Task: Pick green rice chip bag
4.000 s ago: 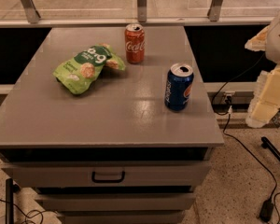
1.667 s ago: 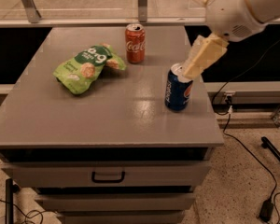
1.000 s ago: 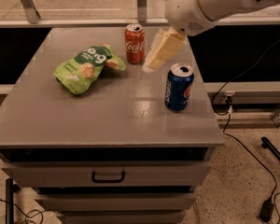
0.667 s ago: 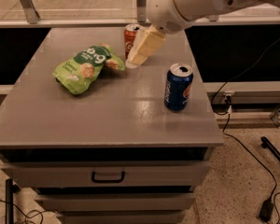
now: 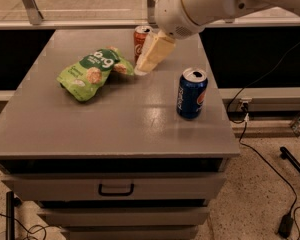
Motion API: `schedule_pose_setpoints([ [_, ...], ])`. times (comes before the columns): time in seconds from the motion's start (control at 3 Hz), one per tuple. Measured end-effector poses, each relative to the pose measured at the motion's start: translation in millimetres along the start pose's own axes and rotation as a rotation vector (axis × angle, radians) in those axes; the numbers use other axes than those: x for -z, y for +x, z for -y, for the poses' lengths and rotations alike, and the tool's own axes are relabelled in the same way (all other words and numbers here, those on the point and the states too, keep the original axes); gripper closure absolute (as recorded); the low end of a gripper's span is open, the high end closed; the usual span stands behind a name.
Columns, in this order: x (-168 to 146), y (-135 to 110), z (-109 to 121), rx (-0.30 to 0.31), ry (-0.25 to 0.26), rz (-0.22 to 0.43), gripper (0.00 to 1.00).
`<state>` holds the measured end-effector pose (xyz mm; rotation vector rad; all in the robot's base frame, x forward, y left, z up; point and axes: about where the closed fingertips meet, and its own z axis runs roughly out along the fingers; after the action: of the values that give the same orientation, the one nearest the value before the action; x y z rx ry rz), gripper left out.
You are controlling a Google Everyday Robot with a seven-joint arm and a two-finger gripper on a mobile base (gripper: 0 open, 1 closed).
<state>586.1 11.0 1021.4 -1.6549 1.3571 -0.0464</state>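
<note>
Crinkly light-green rice chip bag (image 5: 92, 73) with white lettering lay flat on grey surface (image 5: 115, 129), left-rear part. Just right of it, cream-coloured gripper (image 5: 143, 68) hung tilted, tip well above the surface; contact with bag unclear, but fully open. Behind gripper, red soda can (image 5: 139, 36) stood upright, partly hidden. Farther right, blue soda can (image 5: 192, 93) stood upright, well apart from bag.
</note>
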Motion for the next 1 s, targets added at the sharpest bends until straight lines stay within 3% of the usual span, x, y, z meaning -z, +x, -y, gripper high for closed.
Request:
schedule_pose_setpoints([
  [0.33,-21,15,-5,0.025,-0.009,0.011,0.00],
  [1.0,-72,24,-13,0.167,-0.004,0.086,0.00],
])
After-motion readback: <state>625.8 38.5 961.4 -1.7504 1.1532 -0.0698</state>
